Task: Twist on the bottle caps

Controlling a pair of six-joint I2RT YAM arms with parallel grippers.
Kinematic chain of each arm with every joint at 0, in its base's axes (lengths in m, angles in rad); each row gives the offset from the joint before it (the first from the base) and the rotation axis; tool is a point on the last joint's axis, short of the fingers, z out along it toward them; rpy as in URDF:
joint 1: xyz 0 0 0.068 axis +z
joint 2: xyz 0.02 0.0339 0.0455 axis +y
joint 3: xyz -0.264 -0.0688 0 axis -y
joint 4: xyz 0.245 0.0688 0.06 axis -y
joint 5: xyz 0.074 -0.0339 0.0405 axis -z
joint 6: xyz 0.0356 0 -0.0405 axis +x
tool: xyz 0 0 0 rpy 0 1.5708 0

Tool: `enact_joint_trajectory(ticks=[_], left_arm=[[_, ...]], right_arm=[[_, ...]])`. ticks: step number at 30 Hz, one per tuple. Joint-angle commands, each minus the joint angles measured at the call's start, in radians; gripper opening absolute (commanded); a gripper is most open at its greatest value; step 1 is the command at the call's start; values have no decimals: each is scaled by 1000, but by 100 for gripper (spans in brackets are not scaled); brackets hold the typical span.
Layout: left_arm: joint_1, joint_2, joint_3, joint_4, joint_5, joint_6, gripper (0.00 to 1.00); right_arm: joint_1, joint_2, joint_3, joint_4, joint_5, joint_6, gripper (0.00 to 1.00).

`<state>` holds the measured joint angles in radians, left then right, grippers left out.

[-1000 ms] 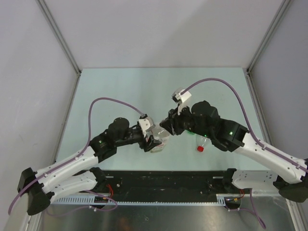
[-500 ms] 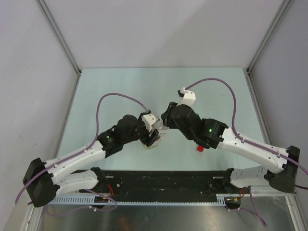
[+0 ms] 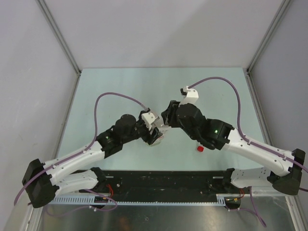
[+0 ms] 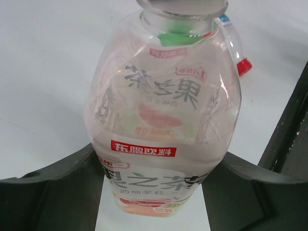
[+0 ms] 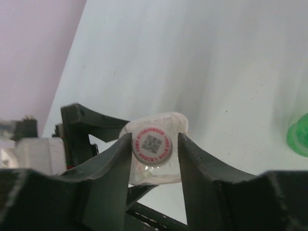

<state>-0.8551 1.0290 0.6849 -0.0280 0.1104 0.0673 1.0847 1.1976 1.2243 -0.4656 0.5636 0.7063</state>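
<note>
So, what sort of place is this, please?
Most likely a robotics lab test cell: a pale green table closed in by plain grey panels on metal posts, with a left arm and right arm bolted along its near edge.

Wide clear bottle [image 4: 159, 120] at centre, white-and-red label with printed characters, looks empty. The left gripper [image 4: 151, 183] clasps its lower body and the neck points away from that gripper. On the neck sits the white cap [image 5: 152, 144], red ring and a printed code on top, closely flanked by the right gripper [image 5: 155, 149]; I can't tell if it's pinched. Behind, the slim clear bottle [image 4: 232, 43] lies on the table [image 4: 48, 72], its red cap [image 3: 199, 148] on. The small green bottle [image 5: 299, 136] is off to the side, blurred.
</note>
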Motion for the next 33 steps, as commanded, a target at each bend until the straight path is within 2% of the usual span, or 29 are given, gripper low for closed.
enact_joint_trajectory(ticks=[1, 9, 12, 15, 17, 21, 26, 33], left_arm=[[-3, -38, 56, 137, 24, -22, 0], [-3, -29, 17, 148, 19, -15, 0], [-2, -53, -2, 163, 96, 12, 0], [5, -99, -48, 166, 269, 122, 0], [17, -137, -69, 147, 386, 194, 0], [34, -199, -84, 104, 598, 270, 0], [40, -230, -100, 85, 696, 311, 0], [40, -185, -84, 73, 765, 320, 0]], right_arm=[[0, -35, -14, 18, -75, -77, 52], [6, -102, -14, 28, -146, -203, 83], [5, -150, -13, 32, -273, -321, 92], [4, -211, -14, 10, -475, -533, 97], [4, -252, -14, -46, -579, -650, 98], [6, -365, -42, -119, -662, -845, 98], [6, -501, -112, -122, -934, -1097, 95], [5, -475, -138, -63, -1021, -1221, 93]])
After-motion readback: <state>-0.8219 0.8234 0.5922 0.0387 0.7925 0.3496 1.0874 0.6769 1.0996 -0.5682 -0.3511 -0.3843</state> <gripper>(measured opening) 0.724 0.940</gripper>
